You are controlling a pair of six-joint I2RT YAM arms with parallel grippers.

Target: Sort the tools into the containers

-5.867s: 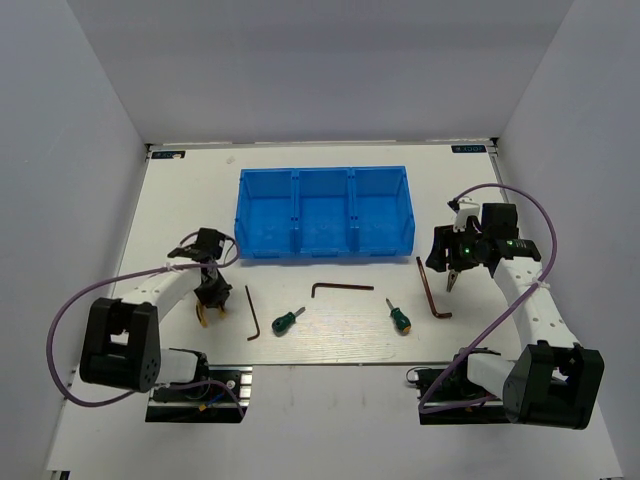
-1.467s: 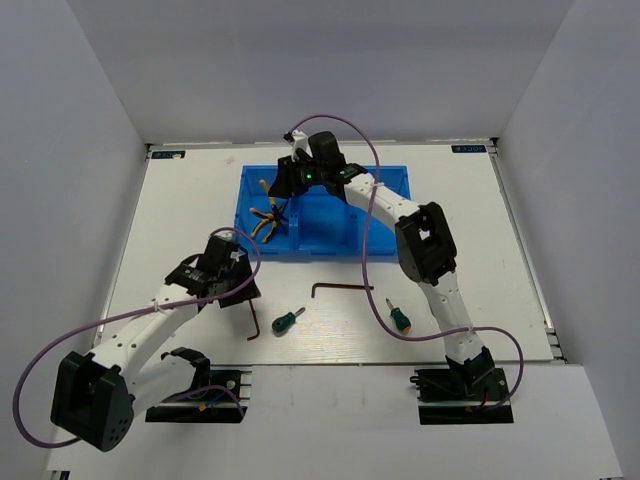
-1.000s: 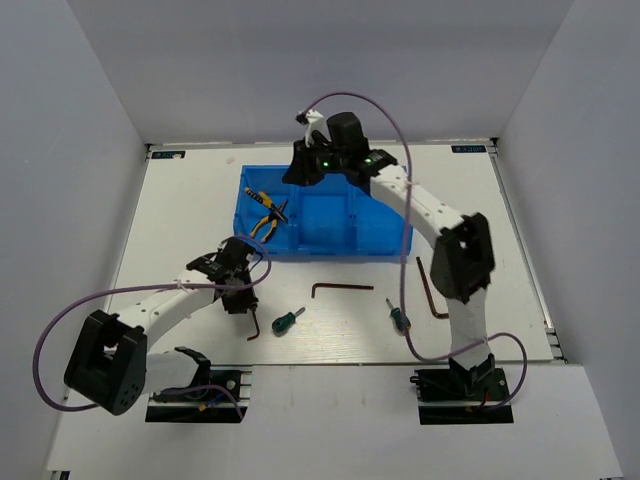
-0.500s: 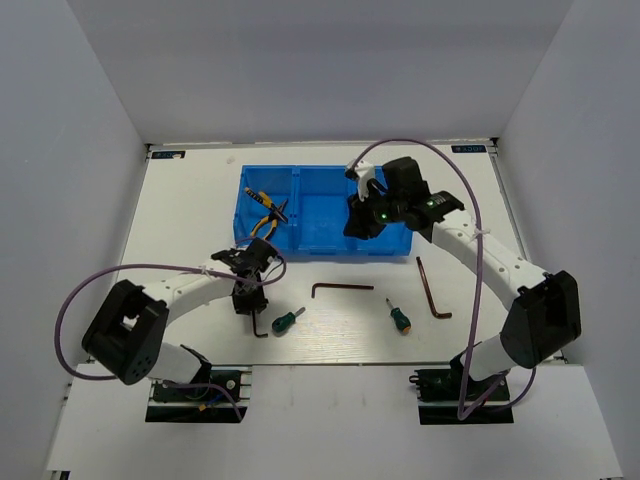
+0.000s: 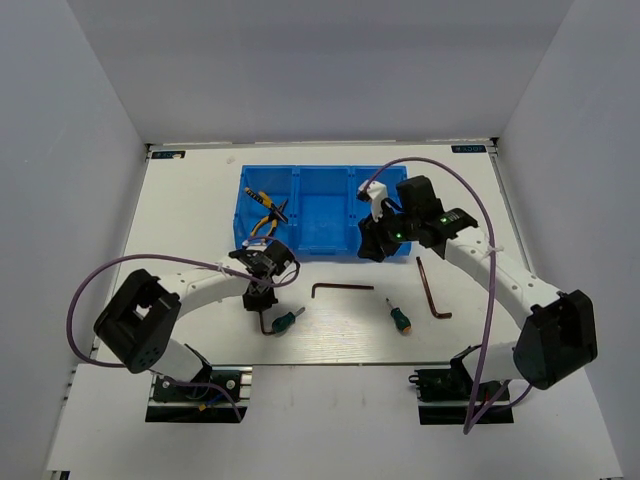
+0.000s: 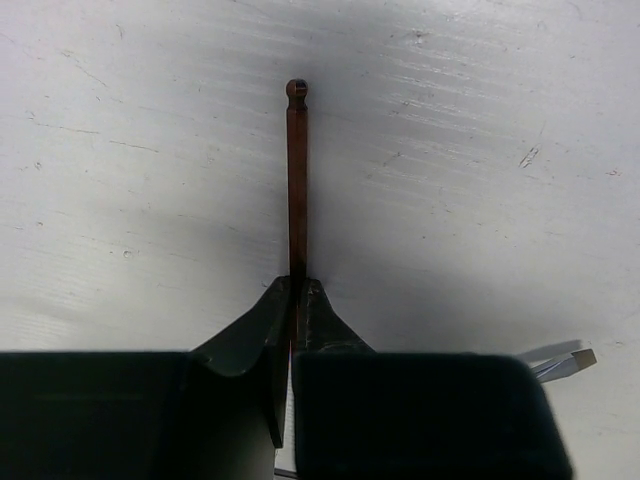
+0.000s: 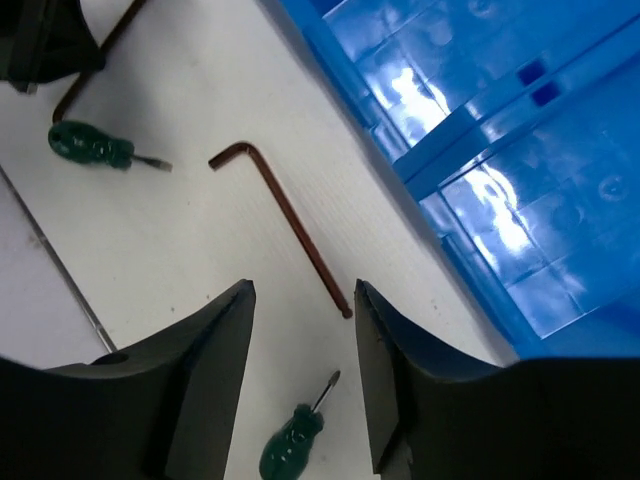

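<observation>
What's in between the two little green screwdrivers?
Only bare table, as the top view shows. An L-shaped hex key lies just beyond that gap, nearer the blue bin.

The left tool (image 6: pixel 296 292) hides the lower end of the hex key (image 6: pixel 296 180) and most of a screwdriver (image 6: pixel 563 356).

The right gripper (image 7: pixel 303 298), fingers parted, hangs over a hex key (image 7: pixel 288 218) beside the blue bin (image 7: pixel 470 140), one green screwdriver (image 7: pixel 90 145) at upper left, a second screwdriver (image 7: pixel 292 448) below
</observation>
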